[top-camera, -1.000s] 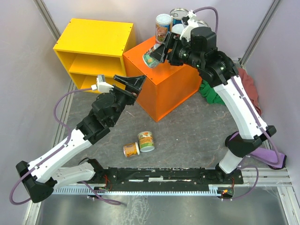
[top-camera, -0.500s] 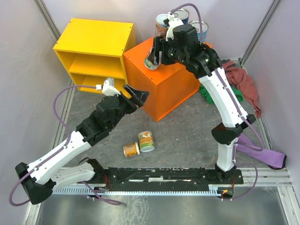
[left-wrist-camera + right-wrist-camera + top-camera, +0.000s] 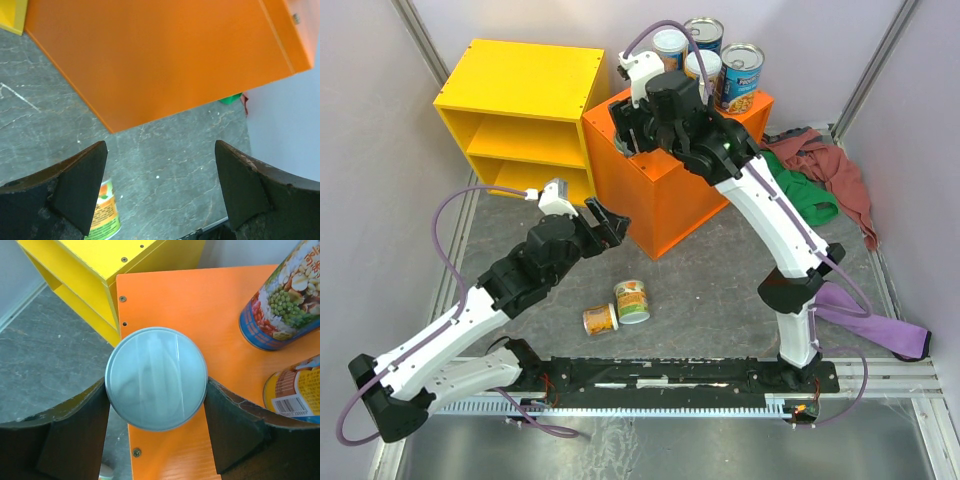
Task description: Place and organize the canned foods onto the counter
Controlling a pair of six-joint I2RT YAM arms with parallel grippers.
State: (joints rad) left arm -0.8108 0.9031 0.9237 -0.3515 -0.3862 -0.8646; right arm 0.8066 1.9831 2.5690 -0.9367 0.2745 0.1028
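— Right jaws?
— Clamped on a can (image 3: pixel 156 378) at the counter's (image 3: pixel 220 300) left edge; other cans (image 3: pixel 742 75) stand behind.
— Left jaws?
— Wide apart, empty, beside the counter. Two loose cans (image 3: pixel 632 301) on the table (image 3: pixel 720 280).

There were seven cans (image 3: pixel 741 75), one orange counter (image 3: pixel 670 200), one yellow shelf unit (image 3: pixel 520 80), and three cloths (image 3: pixel 830 170): red, green, purple.
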